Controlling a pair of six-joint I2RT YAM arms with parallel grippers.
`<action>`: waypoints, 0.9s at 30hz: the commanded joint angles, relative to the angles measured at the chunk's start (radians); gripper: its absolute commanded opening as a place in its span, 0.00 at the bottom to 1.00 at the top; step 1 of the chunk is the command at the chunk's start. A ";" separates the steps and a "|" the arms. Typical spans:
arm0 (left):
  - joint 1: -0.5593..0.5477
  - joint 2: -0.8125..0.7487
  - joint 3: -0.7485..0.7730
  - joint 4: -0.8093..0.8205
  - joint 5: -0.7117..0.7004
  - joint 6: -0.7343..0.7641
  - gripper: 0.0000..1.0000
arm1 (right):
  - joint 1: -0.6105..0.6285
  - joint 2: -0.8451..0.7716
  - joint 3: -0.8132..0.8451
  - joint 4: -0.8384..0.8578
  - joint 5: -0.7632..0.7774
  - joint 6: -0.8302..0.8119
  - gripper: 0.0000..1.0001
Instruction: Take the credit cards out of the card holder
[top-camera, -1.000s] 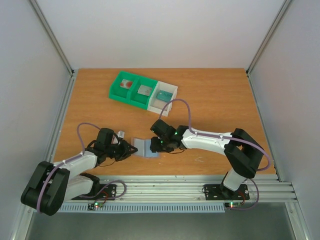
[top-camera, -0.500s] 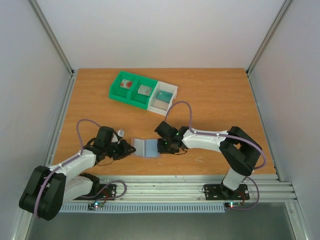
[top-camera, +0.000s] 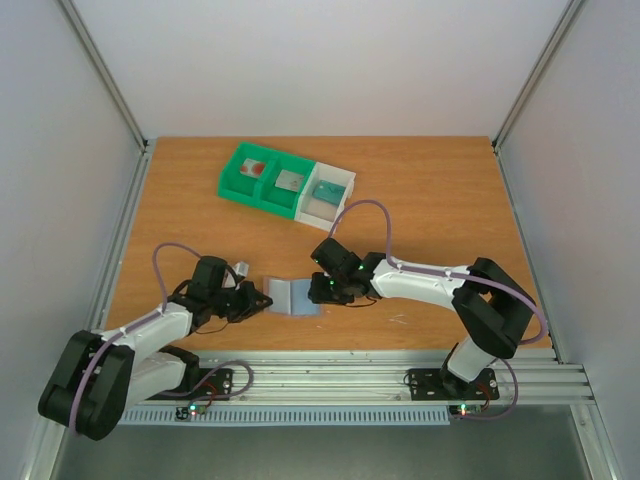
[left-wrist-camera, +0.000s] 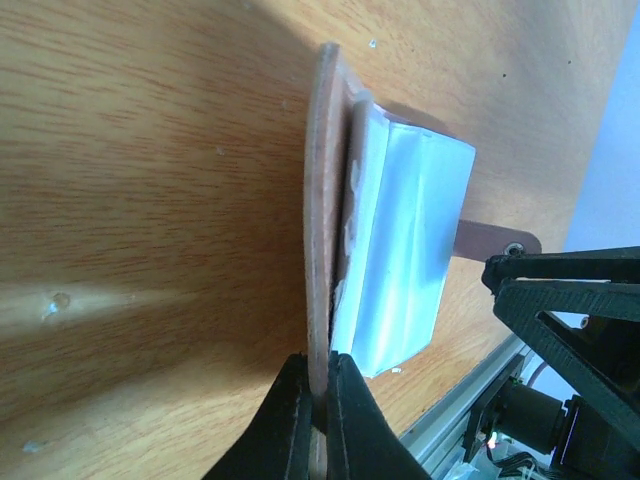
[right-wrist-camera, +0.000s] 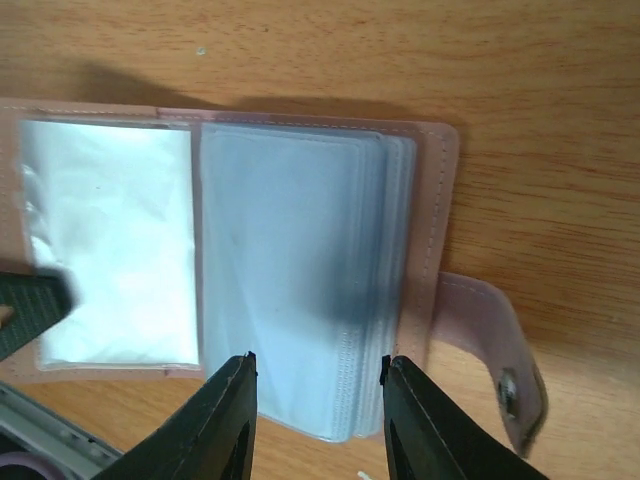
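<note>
Pinching the 9 o'clock edge of the card holder (top-camera: 291, 296) tight, the left gripper (left-wrist-camera: 318, 378) may slip (thin cover) if the half-open, empty right gripper (right-wrist-camera: 318, 378) tugs.

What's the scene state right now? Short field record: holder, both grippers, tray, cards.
card holder: open, lying on the table between the two grippers, clear sleeves facing up
left gripper: shut on the card holder's cover edge
right gripper: jaws apart, over the sleeve stack
tray: far edge of the table, a little left of centre, three compartments
red-patch card: in the tray's left compartment
grey card: in the middle compartment
teal item: in the white end compartment
cards in sleeves: none visible
</note>
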 joint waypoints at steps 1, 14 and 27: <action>-0.004 -0.010 -0.021 0.090 0.023 -0.037 0.01 | 0.000 0.022 0.004 0.041 -0.038 0.033 0.36; -0.004 -0.017 -0.021 0.093 0.029 -0.041 0.01 | 0.000 0.098 0.034 0.067 -0.069 0.044 0.35; -0.004 -0.002 -0.024 0.110 0.032 -0.049 0.00 | -0.001 0.100 0.061 0.096 -0.128 0.023 0.32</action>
